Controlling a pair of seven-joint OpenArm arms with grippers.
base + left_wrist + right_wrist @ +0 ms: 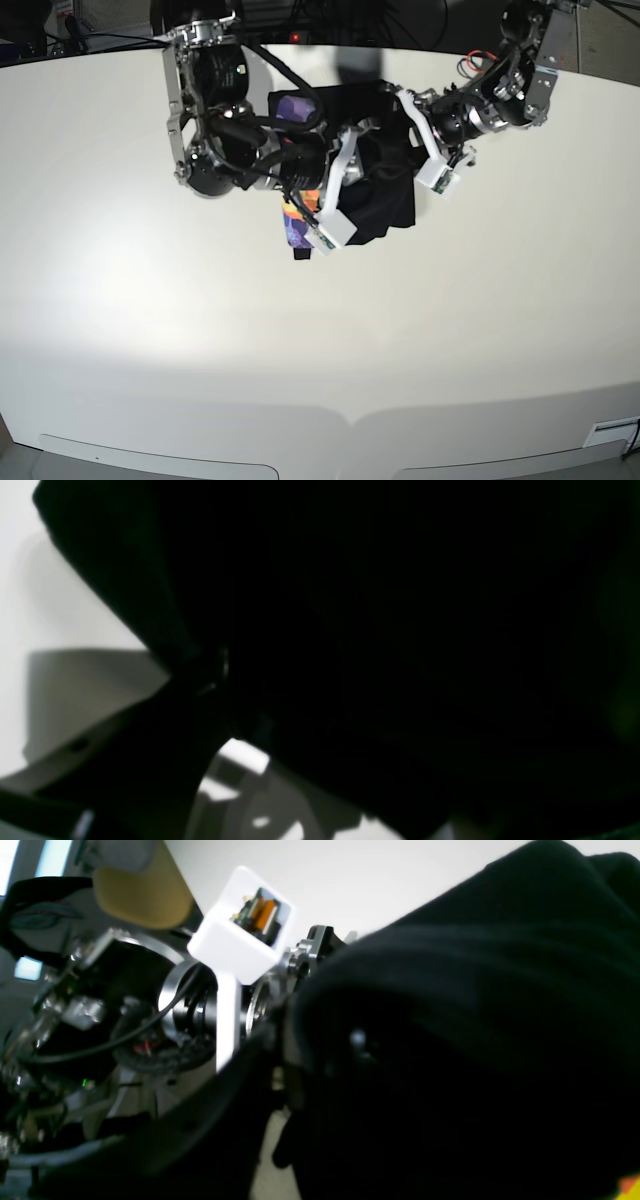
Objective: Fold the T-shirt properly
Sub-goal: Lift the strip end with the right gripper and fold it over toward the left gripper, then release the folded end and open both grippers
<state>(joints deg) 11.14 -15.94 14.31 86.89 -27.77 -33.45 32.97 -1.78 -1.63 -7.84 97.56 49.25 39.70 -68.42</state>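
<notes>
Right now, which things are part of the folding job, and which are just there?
For the job:
- T-shirt, black, bunched up between the arms
- left gripper
- right gripper

Just there:
- white table
- cables at the back edge

T-shirt (pixel 385 190) is hanging bunched up over the far middle of the white tabletop, between the two arms. Black cloth is mostly showing, with orange-purple print peeking out along its left edge. Black folds are filling both wrist views close up.
</notes>
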